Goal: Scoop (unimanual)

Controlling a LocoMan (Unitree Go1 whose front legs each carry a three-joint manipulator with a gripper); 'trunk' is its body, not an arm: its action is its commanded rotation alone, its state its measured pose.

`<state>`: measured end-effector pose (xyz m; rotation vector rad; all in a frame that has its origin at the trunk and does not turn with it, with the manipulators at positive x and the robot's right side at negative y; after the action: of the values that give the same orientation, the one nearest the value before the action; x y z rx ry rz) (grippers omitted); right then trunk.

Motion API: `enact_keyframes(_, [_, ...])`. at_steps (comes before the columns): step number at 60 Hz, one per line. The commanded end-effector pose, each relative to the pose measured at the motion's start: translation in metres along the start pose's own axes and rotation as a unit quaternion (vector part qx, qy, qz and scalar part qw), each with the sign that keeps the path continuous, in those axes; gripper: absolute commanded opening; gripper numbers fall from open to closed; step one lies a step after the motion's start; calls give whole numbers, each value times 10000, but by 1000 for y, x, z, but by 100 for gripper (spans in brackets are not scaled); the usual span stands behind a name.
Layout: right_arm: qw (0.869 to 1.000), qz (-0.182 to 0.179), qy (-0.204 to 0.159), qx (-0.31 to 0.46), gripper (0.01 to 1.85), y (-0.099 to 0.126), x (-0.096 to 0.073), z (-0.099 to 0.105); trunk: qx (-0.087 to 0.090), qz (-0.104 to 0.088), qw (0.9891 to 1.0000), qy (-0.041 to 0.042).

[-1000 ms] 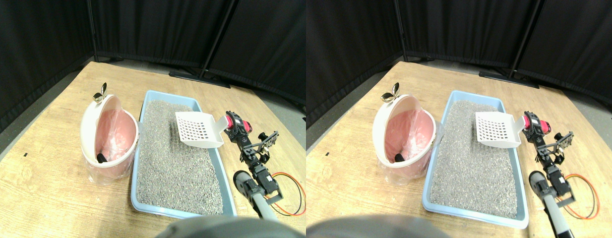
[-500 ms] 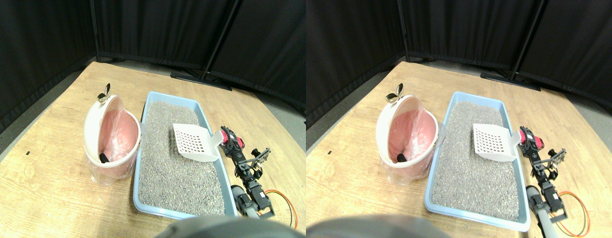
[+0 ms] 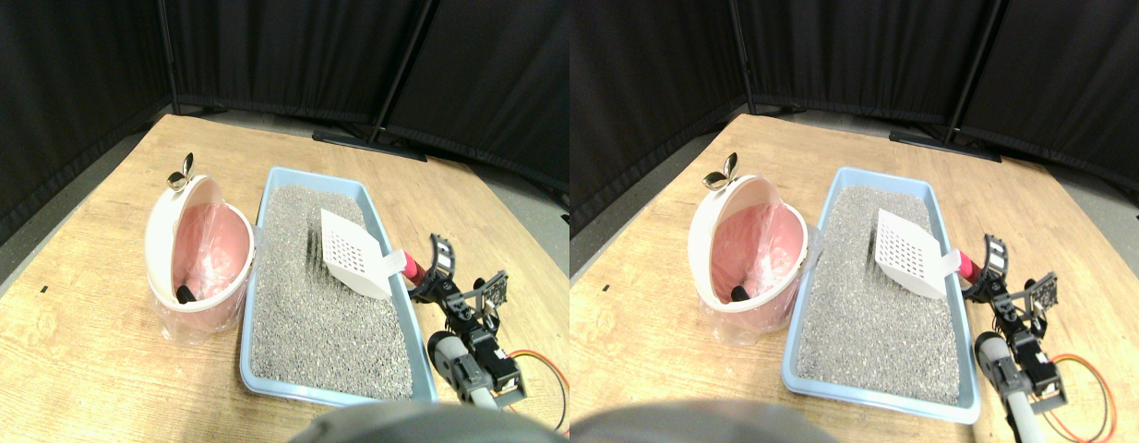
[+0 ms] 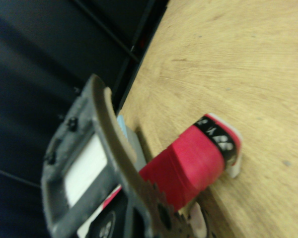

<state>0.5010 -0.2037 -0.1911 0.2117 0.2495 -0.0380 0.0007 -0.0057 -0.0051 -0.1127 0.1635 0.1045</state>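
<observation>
A white slotted scoop (image 3: pixel 352 252) hangs tilted over the blue litter tray (image 3: pixel 253 305), its front edge down at the grey litter (image 3: pixel 320 314). Its red wrapped handle (image 3: pixel 413 270) runs back to my right gripper (image 3: pixel 431 269) at the tray's right rim, shut on it. In the wrist view the red handle (image 4: pixel 188 158) lies against the dark jaw frame, above the wooden tabletop (image 4: pixel 248 59). A pink-lined white bin (image 3: pixel 200 258) stands left of the tray with a dark lump (image 3: pixel 186 294) inside.
The tray and bin sit on a wooden table (image 3: pixel 80 277). An orange cable (image 3: pixel 544 365) loops at the lower right beside the arm. Black curtains (image 3: pixel 283 55) close off the back. A metal clip (image 3: pixel 180 173) tops the bin's lid.
The scoop has swung from nearly flat to steeply tilted and dropped toward the litter, shifting slightly left. The gripper lowered with it. The camera view has shifted a little.
</observation>
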Motion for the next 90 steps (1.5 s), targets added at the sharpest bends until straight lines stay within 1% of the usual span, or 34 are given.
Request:
enact_keyframes(1, [9997, 128, -214, -11, 135, 1, -5, 7, -93, 26, 9999, -34])
enact_keyframes(7, [9994, 188, -277, 21, 135, 3, -9, 10, -74, 8, 10000, -25])
enact_keyframes(8, [9994, 188, -277, 21, 135, 3, -9, 10, -48, -20, 10000, -13])
enact_keyframes(14, [9993, 252, -290, 15, 136, 3, -12, 12, -48, -20, 10000, -13])
enact_keyframes(16, [9988, 354, -344, 8, 134, 3, -17, 14, -9, -60, 10000, -11])
enact_keyframes(22, [9984, 341, -449, -94, 130, 2, -26, 18, 30, -109, 9999, 2])
enact_keyframes(23, [9976, 345, -593, -124, 126, 2, -29, 19, 39, -124, 9999, 5])
enact_keyframes(24, [9976, 345, -593, -124, 126, 2, -29, 19, 39, -124, 9999, 5])
enact_keyframes(26, [9952, 446, -844, -210, 114, 2, -32, 21, 61, -169, 9998, -6])
enact_keyframes(27, [9952, 446, -844, -210, 114, 2, -32, 21, 61, -169, 9998, -6])
enact_keyframes(28, [9935, 489, -1011, -170, 105, 1, -35, 22, 74, -194, 9998, -7])
enact_keyframes(30, [9930, 494, -1059, -166, 102, 1, -35, 22, 85, -213, 9997, 1])
enact_keyframes(31, [9912, 521, -1206, -148, 85, 0, -39, 24, 93, -231, 9997, 6])
enact_keyframes(32, [9912, 521, -1206, -148, 85, 0, -39, 24, 93, -231, 9997, 6])
enact_keyframes(33, [9904, 558, -1258, -121, 76, 0, -41, 24, 104, -258, 9996, 7])
enact_keyframes(34, [9904, 558, -1258, -121, 76, 0, -41, 24, 104, -258, 9996, 7])
enact_keyframes(35, [9897, 581, -1304, -132, 68, 0, -42, 25, 121, -292, 9995, 10])
enact_keyframes(36, [9892, 591, -1331, -133, 63, 0, -43, 26, 121, -292, 9995, 10])
enact_keyframes(37, [9867, 664, -1476, -158, 47, 0, -47, 27, 130, -315, 9994, 17])
enact_keyframes(38, [9867, 664, -1476, -158, 47, 0, -47, 27, 130, -315, 9994, 17])
enact_keyframes(39, [9844, 732, -1590, -182, 35, -1, -49, 28, 130, -315, 9994, 17])
enact_keyframes(41, [9841, 732, -1612, -177, 31, -1, -50, 28, 147, -349, 9993, 23])
enact_keyframes(43, [9793, 891, -1801, -233, 9, -1, -53, 29, 161, -371, 9992, 24])
enact_keyframes(44, [9770, 969, -1881, -266, 5, -1, -54, 29, 173, -396, 9991, 25])
enact_keyframes(47, [9774, 954, -1871, -237, 5, -2, -56, 29, 184, -422, 9989, 28])
enact_keyframes(48, [9751, 994, -1960, -287, 5, -2, -58, 28, 193, -444, 9988, 32])
enact_keyframes(51, [9745, 993, -1979, -361, 5, -2, -61, 29, 202, -467, 9987, 35])
enact_keyframes(53, [9757, 871, -1951, -479, 5, -2, -65, 29, 211, -495, 9985, 49])
enact_keyframes(55, [9758, 857, -1947, -512, 5, -2, -66, 29, 219, -513, 9984, 54])
enact_keyframes(56, [9768, 835, -1912, -488, 5, -2, -70, 29, 224, -524, 9984, 56])
enact_keyframes(65, [9763, 970, -1839, -597, 5, -4, -78, 24, 235, -603, 9979, 60])
enact_keyframes(67, [9785, 900, -1776, -544, 5, -3, -80, 24, 237, -622, 9978, 65])
enact_keyframes(73, [9782, 958, -1772, -511, 5, -2, -82, 21, 232, -643, 9976, 57])
enact_keyframes(90, [9780, 964, -1769, -549, 5, 5, -87, 19, 239, -669, 9975, 58])
